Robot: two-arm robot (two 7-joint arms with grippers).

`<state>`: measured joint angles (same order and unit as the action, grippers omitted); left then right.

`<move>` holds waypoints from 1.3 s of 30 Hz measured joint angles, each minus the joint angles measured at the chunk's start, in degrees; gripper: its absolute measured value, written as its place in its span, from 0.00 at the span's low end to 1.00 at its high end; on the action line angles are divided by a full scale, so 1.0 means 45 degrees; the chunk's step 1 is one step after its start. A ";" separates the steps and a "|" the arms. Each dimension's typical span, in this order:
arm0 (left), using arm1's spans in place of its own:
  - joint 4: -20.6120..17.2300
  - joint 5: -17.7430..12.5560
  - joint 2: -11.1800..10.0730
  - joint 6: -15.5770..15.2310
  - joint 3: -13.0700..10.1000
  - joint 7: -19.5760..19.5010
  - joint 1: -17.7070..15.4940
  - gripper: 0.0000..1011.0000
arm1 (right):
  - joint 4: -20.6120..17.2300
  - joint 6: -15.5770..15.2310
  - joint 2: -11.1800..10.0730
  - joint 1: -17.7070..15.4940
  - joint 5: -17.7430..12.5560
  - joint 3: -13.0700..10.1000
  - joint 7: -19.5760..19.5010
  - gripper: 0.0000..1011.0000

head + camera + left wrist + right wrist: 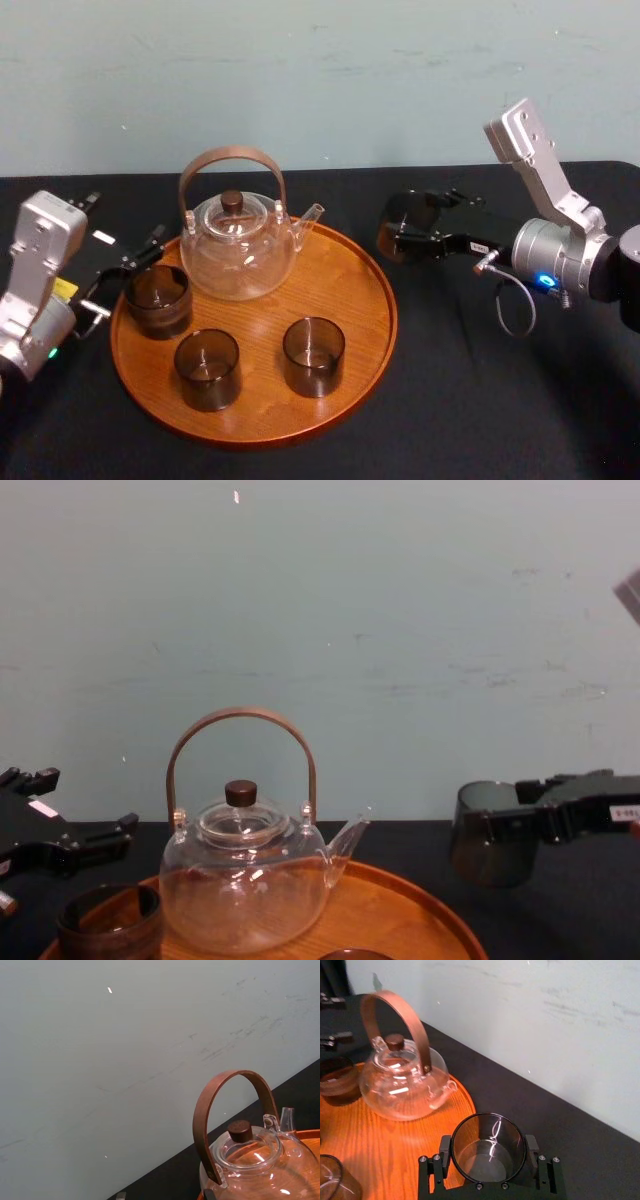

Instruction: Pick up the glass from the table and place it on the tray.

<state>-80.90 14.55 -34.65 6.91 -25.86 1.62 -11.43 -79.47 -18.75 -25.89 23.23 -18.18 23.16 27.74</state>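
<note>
Right gripper (408, 233) jaws grasp the glass (488, 1142) beside the tray (345, 268); I have placement left; left gripper (122, 262) idle, jaws released.

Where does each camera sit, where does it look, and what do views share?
Head view: on the head, looking down at the wooden tray; left gripper open, right gripper holding the glass.
Chest view: lower, looking across the table to the wall; both grippers at the sides.
Left wrist view: on the left arm, facing the wall and glass teapot.
Right wrist view: on the right arm, facing past its held glass.
Shared: all four show the glass teapot.
</note>
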 joint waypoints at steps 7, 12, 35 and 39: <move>0.0000 -0.0001 0.0000 0.0000 0.0000 0.0000 0.0000 0.99 | -0.0748 0.0112 -0.0226 -0.0101 -0.0210 0.0275 0.0226 0.89; 0.0000 0.0000 0.0000 0.0000 -0.0001 0.0000 0.0000 0.99 | -0.1006 0.0353 -0.0265 -0.0125 -0.0333 0.0569 0.0432 0.89; 0.0000 0.0000 0.0000 0.0000 -0.0001 0.0000 0.0000 0.99 | -0.0051 0.1301 0.0220 0.0338 -0.0349 0.1770 0.0691 0.89; 0.0000 0.0000 0.0000 -0.0001 0.0000 0.0000 -0.0001 0.99 | 0.0249 0.1411 0.0335 0.0424 -0.0262 0.1873 0.0676 0.89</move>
<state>-80.90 14.55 -34.65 6.91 -25.86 1.62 -11.43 -78.35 -12.41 -24.39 25.14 -19.36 31.59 30.78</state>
